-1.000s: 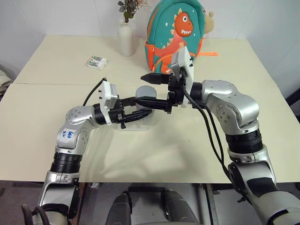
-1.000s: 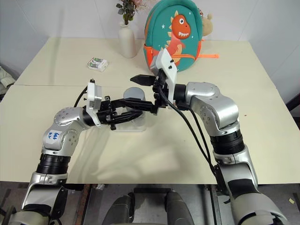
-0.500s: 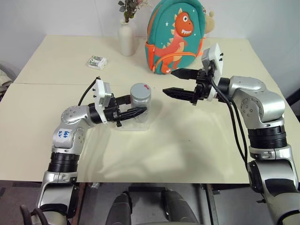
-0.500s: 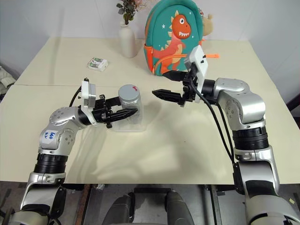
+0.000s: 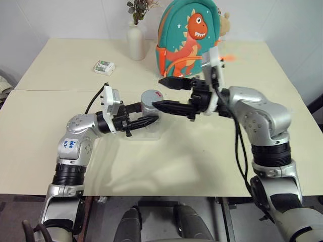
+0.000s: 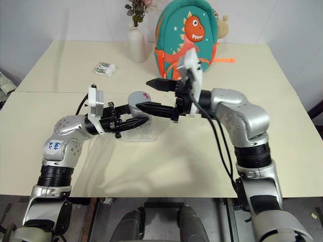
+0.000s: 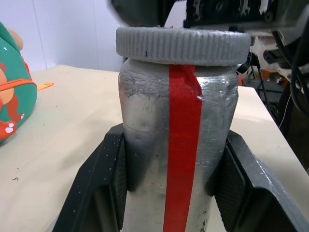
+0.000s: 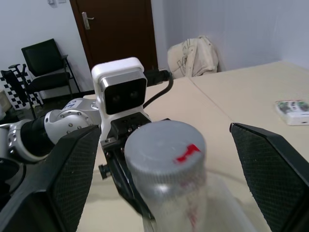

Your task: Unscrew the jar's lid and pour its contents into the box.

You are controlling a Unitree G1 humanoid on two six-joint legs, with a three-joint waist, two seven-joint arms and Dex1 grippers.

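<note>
Here the left gripper (image 5: 146, 121) reaches in from the robot's left and is clamped tight on the jar (image 5: 150, 108), one black finger (image 7: 104, 179) pressed to each side of the silver body, as the left wrist view shows, with the red tape strip running down the wall between them. The jar stands upright with the lid (image 7: 182, 45) screwed on top, grey and ribbed round its edge, a small red mark on its flat face. The jar stands over the box (image 5: 153, 133), the clear tray on the near half of the table (image 5: 60, 75); whether its base touches the tray I cannot tell. The right gripper (image 5: 162, 93) comes in from the robot's right with its jaws spread wide and holding nothing. The two fingers straddle the lid, one in front of it and one behind, neither touching it. Farther back on the table lies a small white-and-green packet (image 5: 104, 67). Beyond that, at the far edge, stand a white vase (image 5: 136, 42) with dried flowers and a teal backpack (image 5: 189, 38) with an orange dinosaur on it.
</note>
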